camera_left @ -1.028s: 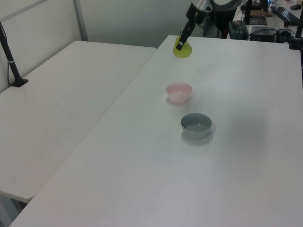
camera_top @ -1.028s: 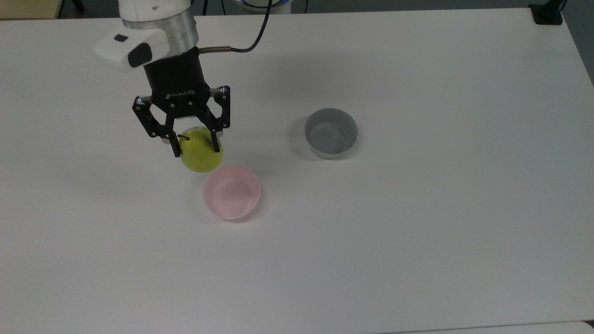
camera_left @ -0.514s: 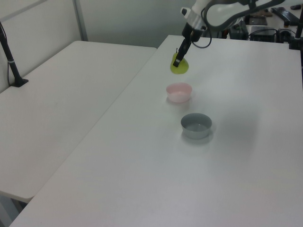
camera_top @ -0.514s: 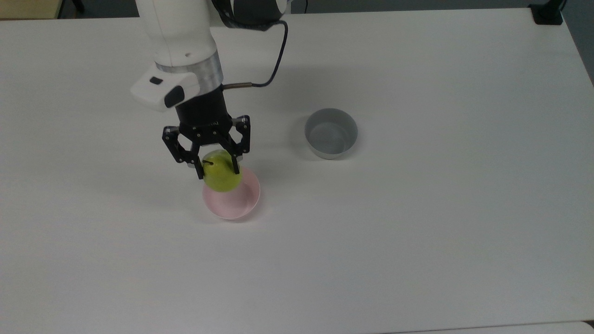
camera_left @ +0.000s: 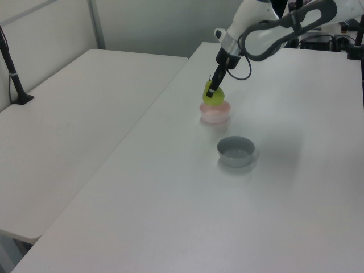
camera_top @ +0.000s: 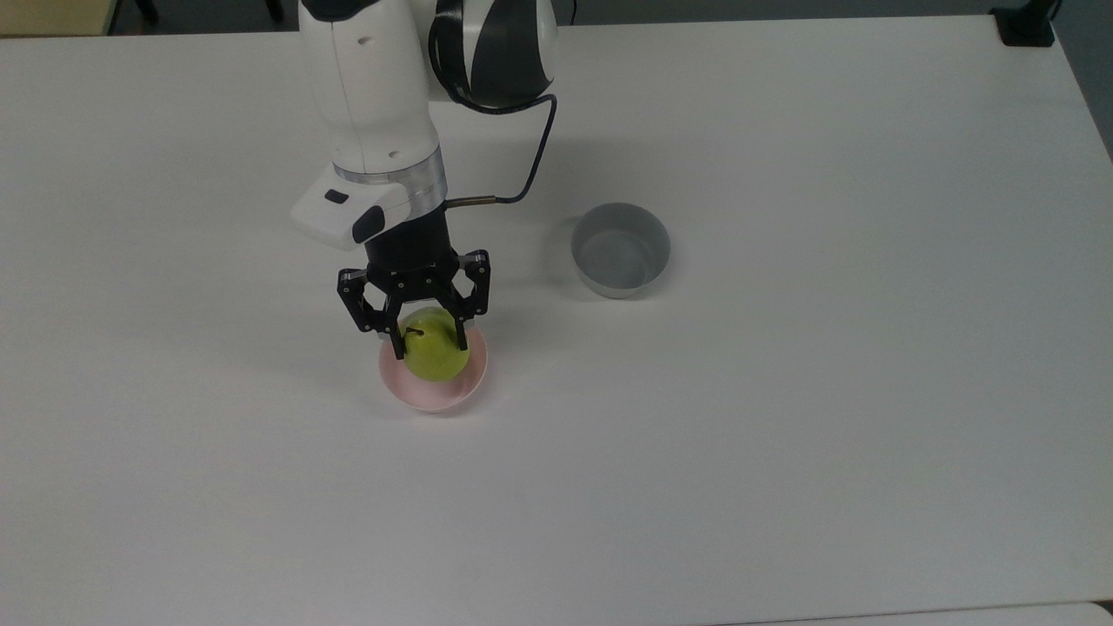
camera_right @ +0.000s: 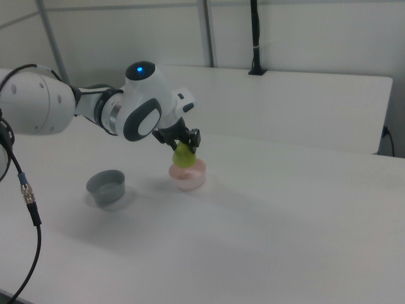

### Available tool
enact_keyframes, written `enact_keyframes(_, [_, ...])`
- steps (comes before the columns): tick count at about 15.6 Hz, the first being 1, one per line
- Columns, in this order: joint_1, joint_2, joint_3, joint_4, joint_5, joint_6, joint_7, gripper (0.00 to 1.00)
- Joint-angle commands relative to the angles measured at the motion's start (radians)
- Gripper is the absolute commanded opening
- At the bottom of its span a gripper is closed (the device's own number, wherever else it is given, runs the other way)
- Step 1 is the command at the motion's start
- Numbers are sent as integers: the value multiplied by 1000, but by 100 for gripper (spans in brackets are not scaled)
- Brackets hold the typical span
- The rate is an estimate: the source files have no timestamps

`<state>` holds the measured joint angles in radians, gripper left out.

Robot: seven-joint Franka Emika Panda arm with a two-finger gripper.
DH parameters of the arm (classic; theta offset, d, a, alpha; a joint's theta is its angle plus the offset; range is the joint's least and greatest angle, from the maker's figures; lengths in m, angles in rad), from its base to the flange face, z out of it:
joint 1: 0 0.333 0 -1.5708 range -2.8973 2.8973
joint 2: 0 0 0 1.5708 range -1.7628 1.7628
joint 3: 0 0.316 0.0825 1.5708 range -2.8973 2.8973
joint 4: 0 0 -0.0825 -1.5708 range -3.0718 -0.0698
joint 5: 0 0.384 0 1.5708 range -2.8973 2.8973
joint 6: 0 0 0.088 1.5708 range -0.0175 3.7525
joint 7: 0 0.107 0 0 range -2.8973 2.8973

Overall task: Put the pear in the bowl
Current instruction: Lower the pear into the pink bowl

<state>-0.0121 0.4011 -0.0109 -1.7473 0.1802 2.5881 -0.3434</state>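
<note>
While the arm swings in from the far side of the surface [camera_top: 783, 435], the tool [camera_top: 428, 341] has carried the pear [camera_top: 435, 352] from beside the pink bowl [camera_top: 433, 396] to right over it and down to just above its mouth. Fingers are clamped on the fruit, stem up. Judging by that, only the final lowering and the release remain. The grey bowl [camera_top: 620, 249] sits well apart, untouched.

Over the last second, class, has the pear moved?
Yes. In the top view the pear, held by the end effector, went from beside the pink bowl to over it, toward the grey bowl.
</note>
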Motion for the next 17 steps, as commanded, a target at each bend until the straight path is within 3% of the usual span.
enact_keyframes(1, [8, -1, -4, -44, -27, 70, -2, 0])
enact_keyframes(8, [6, 41, -4, -44, -54, 107, 0, 0])
enact_keyframes(9, [7, 41, -4, -46, -54, 107, 0, 5])
enact_keyframes(12, [4, 41, -4, -44, -53, 106, 6, 34])
enact_keyframes(15, [3, 41, -4, -43, -53, 104, 12, 81])
enact_keyframes(17, [3, 39, -4, -43, -53, 104, 12, 99])
